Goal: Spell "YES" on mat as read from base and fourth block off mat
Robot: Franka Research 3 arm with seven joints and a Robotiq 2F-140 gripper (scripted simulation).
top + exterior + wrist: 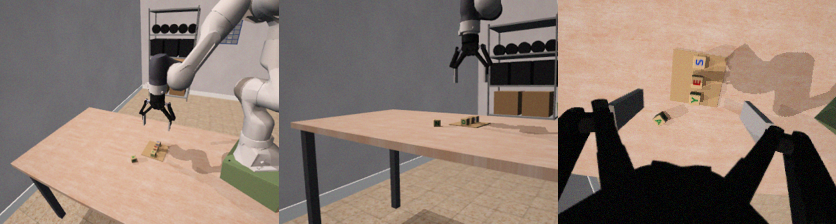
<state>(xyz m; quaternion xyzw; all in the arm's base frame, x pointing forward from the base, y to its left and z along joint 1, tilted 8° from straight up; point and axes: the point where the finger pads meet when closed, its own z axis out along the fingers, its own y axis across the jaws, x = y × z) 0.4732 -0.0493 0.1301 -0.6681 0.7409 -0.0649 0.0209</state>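
The claw (157,124) hangs fully open and empty, high above the mat (683,80) carrying the Y (694,98), E (697,81) and S blocks (700,62); the fourth block (660,119) lies below on the table (84,147). Best hold clear, disturbing nothing.

Open air separates the raised pincer (157,125) from the blocks (155,149) below.
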